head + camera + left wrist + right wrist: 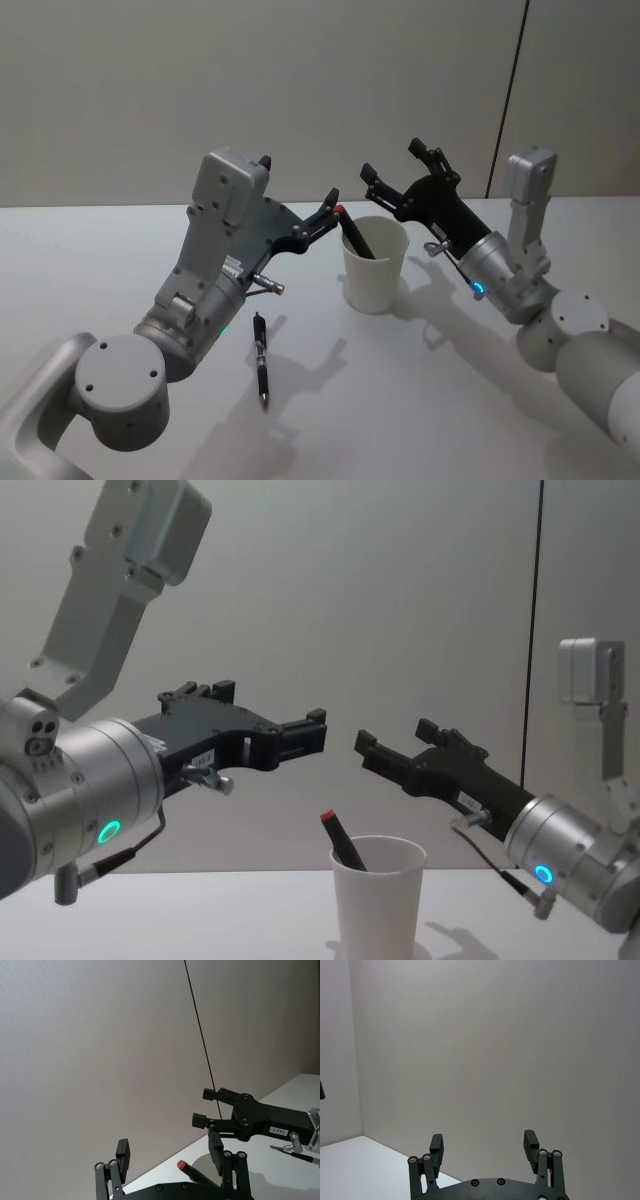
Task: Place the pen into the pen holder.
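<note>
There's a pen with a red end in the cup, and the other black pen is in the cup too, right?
Not quite. The red-tipped pen is standing in the white paper cup, but the other black pen is not in it. It lies flat on the table, apart from the cup, as the head view shows.

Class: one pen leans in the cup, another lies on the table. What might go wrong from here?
1. The open left pincer sits beside the red top of the leaning pen; a careless move might catch it and tip the cup.
2. The second pen lies flat on the table; an off grasp might roll it away.
3. The open right pincer hovers near the cup and might knock it.
</note>
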